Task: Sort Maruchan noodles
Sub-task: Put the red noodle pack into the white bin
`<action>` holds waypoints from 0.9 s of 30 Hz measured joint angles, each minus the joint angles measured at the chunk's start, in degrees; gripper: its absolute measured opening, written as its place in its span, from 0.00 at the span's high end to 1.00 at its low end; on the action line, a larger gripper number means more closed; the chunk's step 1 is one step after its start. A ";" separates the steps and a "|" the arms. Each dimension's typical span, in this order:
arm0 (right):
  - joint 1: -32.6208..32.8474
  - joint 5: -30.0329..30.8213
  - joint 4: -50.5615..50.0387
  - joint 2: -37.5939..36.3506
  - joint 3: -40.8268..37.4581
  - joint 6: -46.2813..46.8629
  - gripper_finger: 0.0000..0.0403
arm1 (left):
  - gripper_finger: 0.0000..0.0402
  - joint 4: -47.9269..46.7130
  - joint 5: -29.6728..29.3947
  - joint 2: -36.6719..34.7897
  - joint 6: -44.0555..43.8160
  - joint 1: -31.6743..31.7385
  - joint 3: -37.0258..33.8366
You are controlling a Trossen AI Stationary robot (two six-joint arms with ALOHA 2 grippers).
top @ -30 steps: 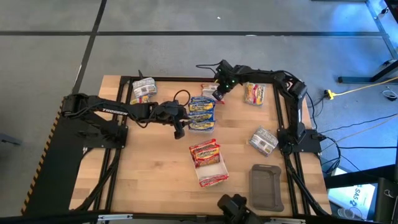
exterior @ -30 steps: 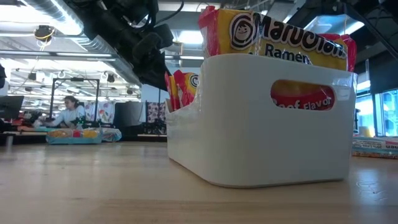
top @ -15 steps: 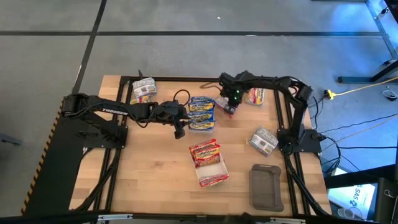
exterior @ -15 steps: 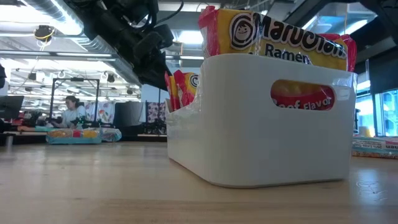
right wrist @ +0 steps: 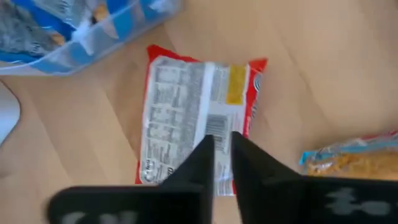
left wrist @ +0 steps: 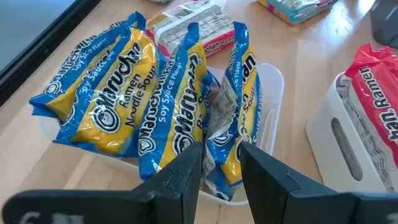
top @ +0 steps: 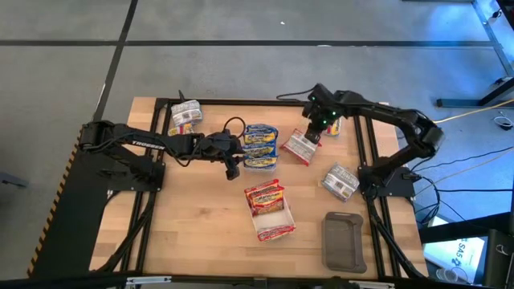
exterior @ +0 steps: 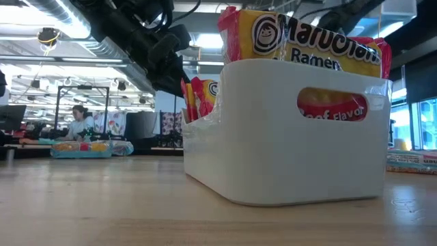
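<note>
Presently records one red-edged packet (top: 301,148) lying flat on the table (top: 201,225), printed back up, just right of the clear tray (left wrist: 271,81) of blue-yellow packets (left wrist: 112,106). Places the right gripper (right wrist: 222,149) directly over it, fingers drawn narrow with a slim gap; cannot tell whether film is pinched. Places the left gripper (left wrist: 221,165) over the blue-yellow packets, fingers moderately apart, holding nothing. Judges the packet light, crinkly and slippery, with a brittle noodle block inside; recommends pinching a sealed end seam or gripping lightly across the short width, never squeezing hard.
</note>
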 joint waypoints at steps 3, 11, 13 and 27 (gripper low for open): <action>-3.26 -2.13 1.37 1.92 -0.11 0.07 0.76 | 0.74 0.26 0.00 0.02 0.00 0.00 0.00; -5.15 -5.40 3.33 10.19 -0.05 1.54 0.22 | 0.74 0.60 0.92 0.02 -0.02 -0.02 0.00; -3.99 -2.92 4.69 11.45 0.03 1.67 0.14 | 0.74 0.61 1.54 0.02 -0.04 -0.02 0.00; 1.16 -5.38 3.92 16.42 0.56 1.51 0.18 | 0.74 0.69 2.56 0.02 -0.02 -0.63 0.00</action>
